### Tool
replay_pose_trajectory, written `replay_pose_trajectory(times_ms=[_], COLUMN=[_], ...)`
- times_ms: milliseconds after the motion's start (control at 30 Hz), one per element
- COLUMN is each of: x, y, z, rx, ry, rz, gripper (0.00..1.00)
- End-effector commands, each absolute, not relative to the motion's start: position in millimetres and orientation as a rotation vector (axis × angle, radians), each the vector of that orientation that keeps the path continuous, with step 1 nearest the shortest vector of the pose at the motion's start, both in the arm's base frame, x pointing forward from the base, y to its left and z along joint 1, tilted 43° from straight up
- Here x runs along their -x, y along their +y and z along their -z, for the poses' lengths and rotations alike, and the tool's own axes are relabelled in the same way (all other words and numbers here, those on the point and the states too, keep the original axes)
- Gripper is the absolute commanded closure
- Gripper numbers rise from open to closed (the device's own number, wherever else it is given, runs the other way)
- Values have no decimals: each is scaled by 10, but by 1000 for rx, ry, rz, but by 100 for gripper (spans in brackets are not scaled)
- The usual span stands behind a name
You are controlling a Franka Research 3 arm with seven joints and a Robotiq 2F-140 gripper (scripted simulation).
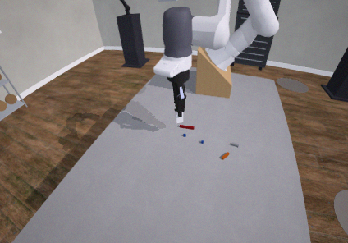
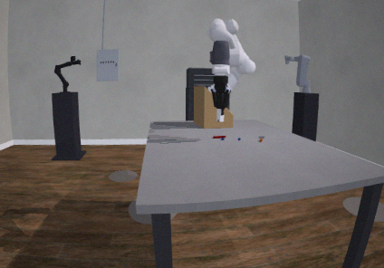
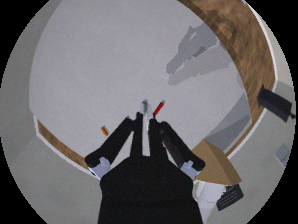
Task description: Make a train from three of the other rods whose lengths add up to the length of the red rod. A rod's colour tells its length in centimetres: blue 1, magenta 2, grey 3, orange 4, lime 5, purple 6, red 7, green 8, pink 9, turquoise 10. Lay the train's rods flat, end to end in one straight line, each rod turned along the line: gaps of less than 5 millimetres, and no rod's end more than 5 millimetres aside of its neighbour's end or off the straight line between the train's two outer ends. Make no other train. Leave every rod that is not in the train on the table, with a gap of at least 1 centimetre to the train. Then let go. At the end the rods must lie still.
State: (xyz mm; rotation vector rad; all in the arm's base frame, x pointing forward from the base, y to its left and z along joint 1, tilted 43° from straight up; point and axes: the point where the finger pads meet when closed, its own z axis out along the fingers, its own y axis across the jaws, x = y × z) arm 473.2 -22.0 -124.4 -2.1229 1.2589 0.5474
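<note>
The red rod (image 1: 186, 126) lies flat on the grey table, and it also shows in the exterior view (image 2: 219, 137) and the wrist view (image 3: 158, 108). Two small blue rods (image 1: 184, 135) (image 1: 201, 142) lie just in front of it. A grey rod (image 1: 234, 144) and an orange rod (image 1: 225, 156) lie further right. My gripper (image 1: 179, 121) points straight down just left of the red rod's left end, a little above the table. Its fingers are shut on a short grey rod (image 3: 145, 106) that sticks out between the tips.
A tan wedge-shaped block (image 1: 211, 74) stands on the table behind the gripper. The arm's shadow (image 1: 137, 117) falls on the table to the left. Dark pedestals and a cabinet stand on the floor around the table.
</note>
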Motion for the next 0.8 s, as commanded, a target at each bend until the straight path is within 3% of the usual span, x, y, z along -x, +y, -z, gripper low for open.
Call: replay_pose_trajectory(times_ms=[0, 767], x=[-4742, -4718], y=[-217, 152], z=[1242, 1640], rx=[2142, 2142], ry=[1217, 1217], rz=[-526, -526], gripper=[97, 97])
